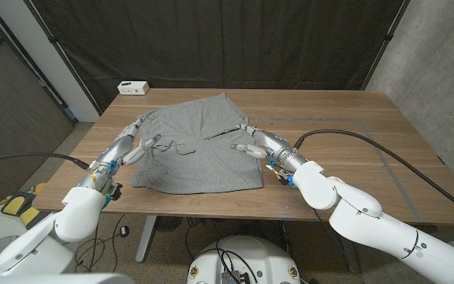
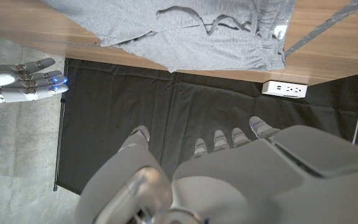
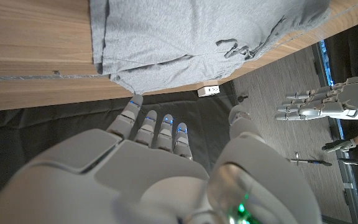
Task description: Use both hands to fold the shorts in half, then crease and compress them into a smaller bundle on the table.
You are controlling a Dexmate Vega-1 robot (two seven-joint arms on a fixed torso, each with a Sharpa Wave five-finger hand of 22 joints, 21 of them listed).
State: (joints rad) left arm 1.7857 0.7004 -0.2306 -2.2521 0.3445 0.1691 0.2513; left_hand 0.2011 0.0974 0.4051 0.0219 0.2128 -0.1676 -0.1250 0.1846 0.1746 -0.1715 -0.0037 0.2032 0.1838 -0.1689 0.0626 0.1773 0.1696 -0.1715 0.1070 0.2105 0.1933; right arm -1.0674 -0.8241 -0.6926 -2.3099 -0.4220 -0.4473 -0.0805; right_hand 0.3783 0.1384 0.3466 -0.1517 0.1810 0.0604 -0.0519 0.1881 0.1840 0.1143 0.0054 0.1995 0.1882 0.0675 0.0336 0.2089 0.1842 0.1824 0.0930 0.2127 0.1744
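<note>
Shorts: grey shorts (image 1: 195, 146) lie spread on the wooden worktop (image 1: 345, 150), waistband with its drawstring (image 1: 166, 144) toward the robot's left, legs toward the right, one side near the front edge.
Left hand: left hand (image 1: 146, 147) hovers at the waistband edge, fingers apart and extended, holding nothing; whether the fingertips touch the cloth is hard to tell from the head view.
Right hand: right hand (image 1: 247, 137) sits over the opposite side of the shorts, fingers spread and straight, nothing gripped; the right wrist view shows its fingers (image 3: 157, 134) reaching toward the cloth edge.
Stage: fold apparently not yet begun; garment looks like a single flat layer.
Doing it well: each hand should pinch one corner of the same edge, lift together at equal height and carry it across to meet the far edge, keeping the cloth taut so no ridge forms before pressing down the crease.
Backdrop: white power strip (image 1: 133, 87) at the far left corner; black curtain (image 1: 235, 43) behind.
</note>
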